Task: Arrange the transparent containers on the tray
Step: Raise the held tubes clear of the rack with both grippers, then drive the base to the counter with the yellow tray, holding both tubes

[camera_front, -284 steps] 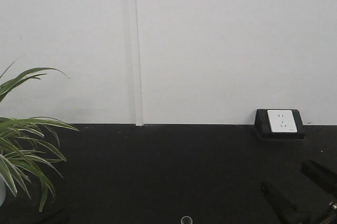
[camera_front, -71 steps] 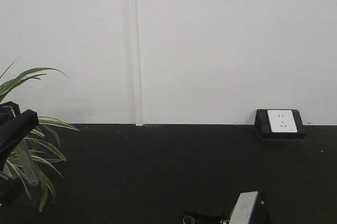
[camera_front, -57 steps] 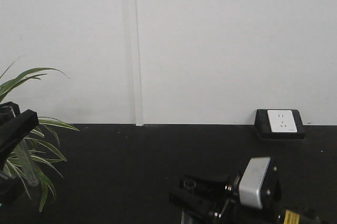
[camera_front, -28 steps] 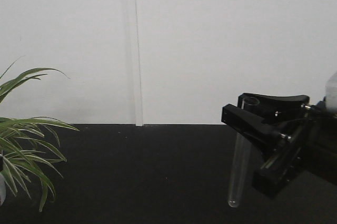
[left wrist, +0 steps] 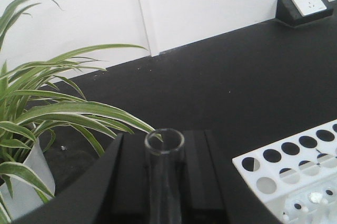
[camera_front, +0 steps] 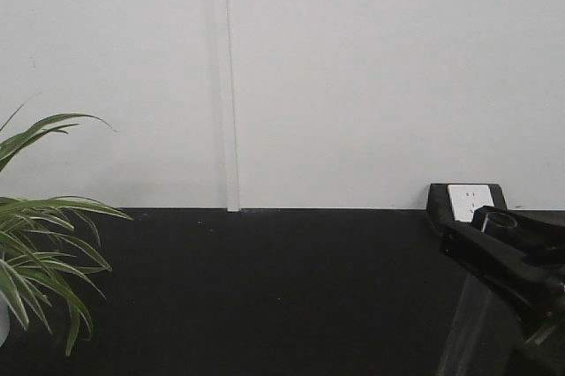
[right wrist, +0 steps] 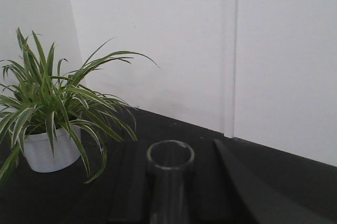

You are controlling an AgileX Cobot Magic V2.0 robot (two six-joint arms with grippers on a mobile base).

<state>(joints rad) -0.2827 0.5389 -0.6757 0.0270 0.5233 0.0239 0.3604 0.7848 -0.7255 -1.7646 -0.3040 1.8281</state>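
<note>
The L gripper [left wrist: 163, 139] is squeezing the L glass tube [left wrist: 165, 187] tight btw its two black fingers [left wrist: 126, 182], w/ one finger pressing on each side. The tube is standing straight up in the L wrist view, and its round open rim is showing at the top. Behind it the black table [left wrist: 237, 87] is running back to the white wall [left wrist: 210, 3]. A white rack [left wrist: 295, 166] full of round holes is sitting low on the right side of that view, near the gripper. A green plant [left wrist: 52, 113] in a white pot [left wrist: 29, 182] is sitting on the other side. A white socket [left wrist: 308, 2] in a black box is resting at the far edge of the table, by the wall. The R gripper [right wrist: 174, 145] is also holding on tight, gripping the R glass tube [right wrist: 169, 192] btw its own black fingers. In the front view this gripper is showing in the bottom right corner. The tube is pointing down from it w/ a small tilt, and its lower end is going out of view. The rim of that tube is showing just below the socket there. The plant is way over at the other edge, well apart from the R gripper.
</note>
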